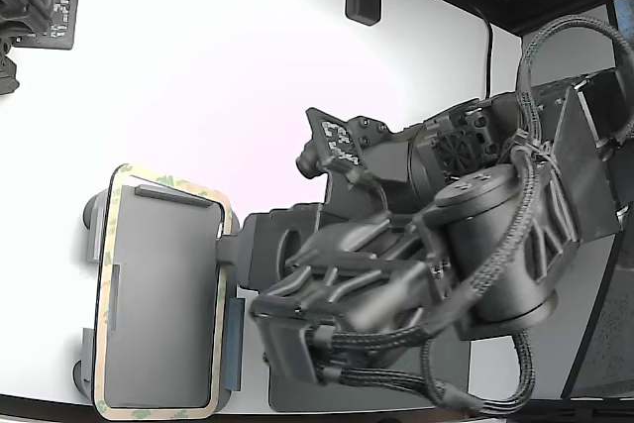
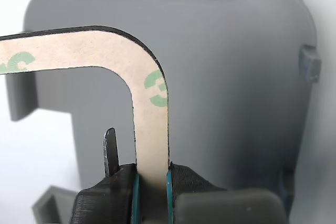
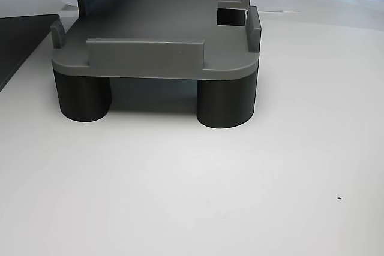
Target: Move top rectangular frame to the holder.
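pincer [image 2: 152, 190] clamping thin tan frame [image 2: 149, 124], matte grey holder [image 2: 236, 77]

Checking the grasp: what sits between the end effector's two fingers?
In the wrist view, the end effector pinches one side strip of the tan rectangular frame; the grey holder lies behind.

Black arm [image 1: 475, 245], braided cables [image 1: 525, 205]

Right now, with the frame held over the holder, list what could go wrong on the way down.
1. The gripper pinches only one thin side of the frame, so the free end could sag or twist.
2. The frame could catch on the holder's raised tabs instead of seating inside them.
3. In the exterior view the frame hides part of the holder, so misalignment there may go unnoticed.
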Controlling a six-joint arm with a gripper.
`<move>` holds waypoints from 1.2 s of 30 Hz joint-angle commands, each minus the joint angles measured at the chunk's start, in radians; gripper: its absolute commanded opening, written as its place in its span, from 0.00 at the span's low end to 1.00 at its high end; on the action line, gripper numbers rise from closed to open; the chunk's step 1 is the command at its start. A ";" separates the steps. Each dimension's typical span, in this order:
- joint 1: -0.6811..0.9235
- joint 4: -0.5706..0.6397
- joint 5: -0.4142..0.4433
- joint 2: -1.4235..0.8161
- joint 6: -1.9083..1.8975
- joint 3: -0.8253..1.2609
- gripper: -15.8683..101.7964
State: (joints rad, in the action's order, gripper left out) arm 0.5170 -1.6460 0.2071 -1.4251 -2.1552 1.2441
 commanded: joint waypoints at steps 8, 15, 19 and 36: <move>-0.034 -0.009 -0.123 0.023 -0.002 -0.015 0.04; -0.040 -0.009 -0.150 0.038 0.009 0.006 0.04; -0.048 -0.011 -0.141 0.038 0.026 0.026 0.04; -0.048 -0.011 -0.117 0.075 0.044 0.032 0.04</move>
State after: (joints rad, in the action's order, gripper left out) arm 0.4847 -1.6460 0.0920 -1.3315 -2.1077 1.2977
